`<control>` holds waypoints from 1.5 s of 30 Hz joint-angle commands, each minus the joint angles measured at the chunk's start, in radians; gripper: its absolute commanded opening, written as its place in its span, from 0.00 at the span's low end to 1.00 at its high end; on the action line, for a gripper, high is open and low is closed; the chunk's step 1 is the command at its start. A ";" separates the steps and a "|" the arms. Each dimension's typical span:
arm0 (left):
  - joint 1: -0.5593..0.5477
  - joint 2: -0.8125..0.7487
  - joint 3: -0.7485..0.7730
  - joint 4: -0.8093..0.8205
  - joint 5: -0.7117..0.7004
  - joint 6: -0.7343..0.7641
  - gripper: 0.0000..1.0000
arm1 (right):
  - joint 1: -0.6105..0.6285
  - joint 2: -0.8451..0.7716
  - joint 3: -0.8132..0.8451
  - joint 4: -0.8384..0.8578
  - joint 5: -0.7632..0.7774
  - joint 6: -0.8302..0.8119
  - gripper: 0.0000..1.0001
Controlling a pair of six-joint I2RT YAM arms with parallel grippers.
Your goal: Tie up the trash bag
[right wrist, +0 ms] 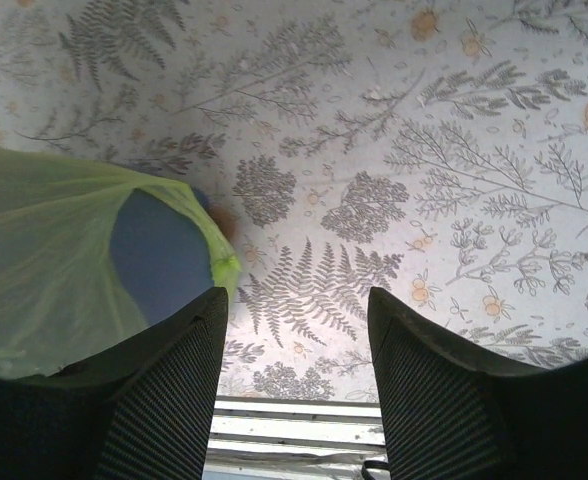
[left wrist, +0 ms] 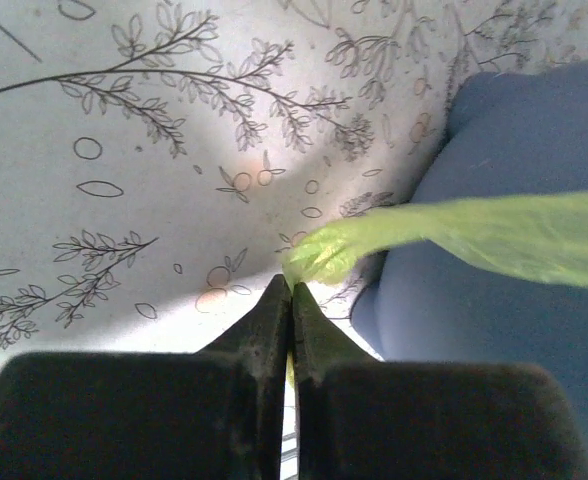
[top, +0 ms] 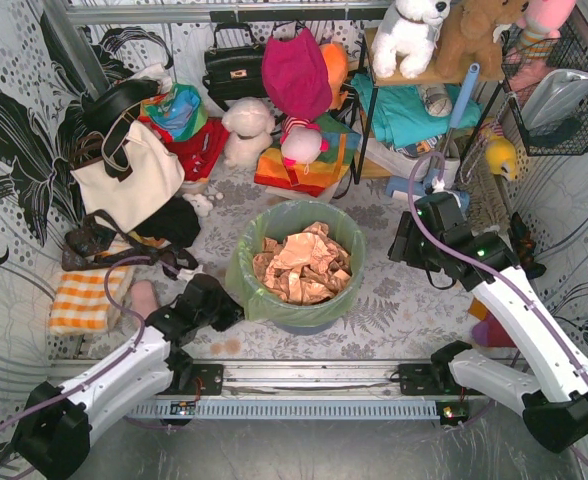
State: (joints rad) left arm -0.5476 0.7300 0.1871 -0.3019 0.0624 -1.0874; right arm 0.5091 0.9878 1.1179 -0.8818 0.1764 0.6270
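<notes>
Pinching trash bag (left wrist: 514,235) rim, near left, in closed left gripper (left wrist: 292,298) — could tear or slip if yanked; right gripper (right wrist: 296,330) wide, empty.

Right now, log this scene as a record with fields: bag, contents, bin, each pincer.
trash bag: light green, mouth open, untied
bin: blue bin, lined by the bag
contents: crumpled brown paper
left pincer: shut on a stretched bit of the bag's rim
right pincer: open, holding nothing, apart from the bag, beside it

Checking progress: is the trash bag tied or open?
Open. The trash bag drapes over the blue bin, brown paper exposed inside.
</notes>
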 commanded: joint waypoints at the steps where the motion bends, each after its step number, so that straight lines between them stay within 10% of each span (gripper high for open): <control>1: 0.008 -0.021 0.069 -0.057 -0.032 0.052 0.08 | -0.051 -0.021 -0.072 0.053 -0.049 -0.005 0.57; 23: 0.009 0.019 0.178 -0.124 0.018 0.144 0.00 | -0.175 0.060 -0.635 0.863 -0.661 0.223 0.49; 45: 0.008 0.051 0.192 -0.134 0.025 0.150 0.00 | -0.083 0.201 -0.755 1.088 -0.680 0.313 0.32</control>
State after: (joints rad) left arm -0.5423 0.7826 0.3496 -0.4507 0.0731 -0.9543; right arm 0.4202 1.1770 0.3870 0.1547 -0.4942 0.9123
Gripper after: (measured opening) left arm 0.008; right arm 0.317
